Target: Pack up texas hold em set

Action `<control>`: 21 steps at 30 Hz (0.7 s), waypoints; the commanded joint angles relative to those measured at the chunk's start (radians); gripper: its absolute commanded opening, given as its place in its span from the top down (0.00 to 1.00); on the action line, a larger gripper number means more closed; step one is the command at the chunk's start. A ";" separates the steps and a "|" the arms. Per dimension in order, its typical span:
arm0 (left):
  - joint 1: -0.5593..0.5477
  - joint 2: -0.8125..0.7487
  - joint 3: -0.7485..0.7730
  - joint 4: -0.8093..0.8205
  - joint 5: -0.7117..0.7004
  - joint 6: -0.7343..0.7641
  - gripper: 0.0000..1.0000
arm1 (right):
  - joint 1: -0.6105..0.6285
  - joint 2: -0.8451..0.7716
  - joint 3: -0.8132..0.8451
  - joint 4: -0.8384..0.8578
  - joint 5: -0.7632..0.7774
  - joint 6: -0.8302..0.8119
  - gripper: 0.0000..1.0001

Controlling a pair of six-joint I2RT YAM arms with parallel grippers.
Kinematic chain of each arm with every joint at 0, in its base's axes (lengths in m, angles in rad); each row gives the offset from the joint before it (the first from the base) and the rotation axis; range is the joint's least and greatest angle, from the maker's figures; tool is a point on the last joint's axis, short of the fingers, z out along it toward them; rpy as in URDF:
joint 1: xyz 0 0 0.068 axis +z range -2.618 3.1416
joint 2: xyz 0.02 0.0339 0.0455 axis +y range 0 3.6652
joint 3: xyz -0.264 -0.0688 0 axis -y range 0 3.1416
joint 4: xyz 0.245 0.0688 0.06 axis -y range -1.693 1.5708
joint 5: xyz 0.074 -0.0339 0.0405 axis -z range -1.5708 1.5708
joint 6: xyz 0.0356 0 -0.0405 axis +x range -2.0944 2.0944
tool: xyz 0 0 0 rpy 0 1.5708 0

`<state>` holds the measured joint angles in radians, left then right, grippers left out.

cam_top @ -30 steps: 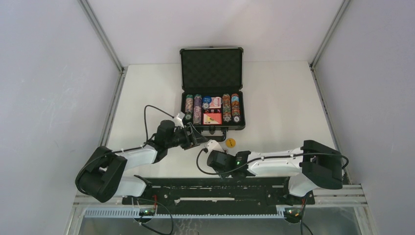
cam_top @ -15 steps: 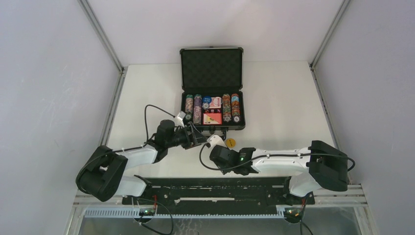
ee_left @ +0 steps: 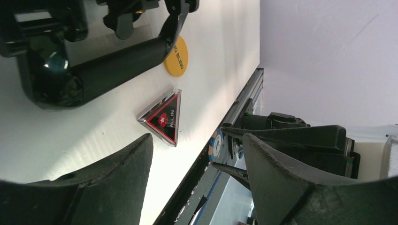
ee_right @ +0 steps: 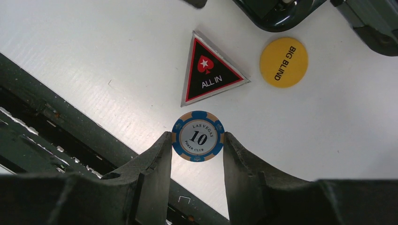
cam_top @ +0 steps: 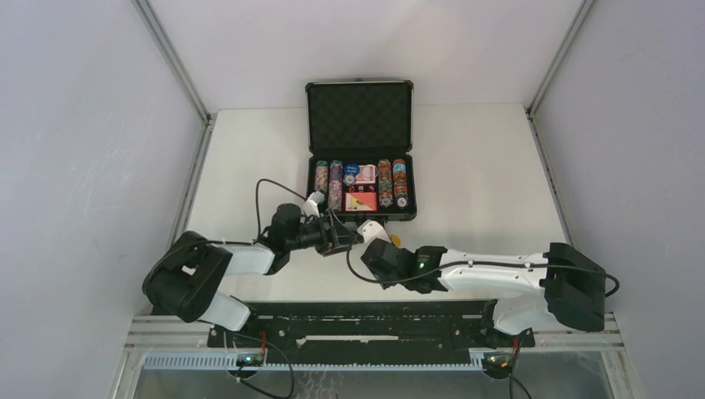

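Texas hold em set pieces sit at two depths. Nearest, over the table's front edge, the right gripper (ee_right: 197, 140) pinches one blue-and-tan round poker chip (ee_right: 197, 135) by its rim, dark fingers half closed on either side and the printed face toward the wrist camera. The grip is on a thin, hard, smooth edge, so the chip could pivot or slip. It is best carried level and slowly, then fed edge-first into a chip groove and freed only once seated.

Just beyond it on the white, faintly ribbed table (ee_right: 94, 56) lies a flat black triangular "ALL IN" marker (ee_right: 212, 70) with a red border and shiny metal edge. Beside that lies a matte yellow "BIG BLIND" disc (ee_right: 283, 62). Both are low and slick, so pinching their edges should work better than pressing down on them.

The left gripper (ee_left: 197, 138) hovers over the triangle with its jaws wide apart and nothing between them.

Farther back stands the small black hard briefcase (cam_top: 359, 116), open, its rounded handle (ee_left: 117, 65) facing the arms. The lid is lined with dimpled black foam. The tray holds ridged multicoloured chip rows (cam_top: 385, 184) and red card boxes (cam_top: 361, 200).
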<state>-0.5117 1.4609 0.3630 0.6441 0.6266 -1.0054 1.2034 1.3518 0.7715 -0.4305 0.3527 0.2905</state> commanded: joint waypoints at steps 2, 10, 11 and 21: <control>-0.029 0.034 0.021 0.067 0.065 -0.020 0.26 | -0.014 -0.055 0.032 -0.004 0.022 -0.029 0.79; -0.057 0.070 0.042 0.089 0.088 -0.038 0.26 | -0.024 -0.068 0.031 -0.009 0.022 -0.037 0.79; -0.061 0.080 0.041 0.101 0.097 -0.045 0.26 | -0.024 -0.069 0.031 -0.008 0.022 -0.038 0.79; -0.091 0.171 0.040 0.317 0.157 -0.167 0.27 | -0.026 -0.068 0.038 -0.003 0.014 -0.039 0.78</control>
<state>-0.5873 1.6127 0.3656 0.8078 0.7406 -1.1099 1.1839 1.3148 0.7715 -0.4469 0.3576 0.2684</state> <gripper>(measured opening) 0.739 0.475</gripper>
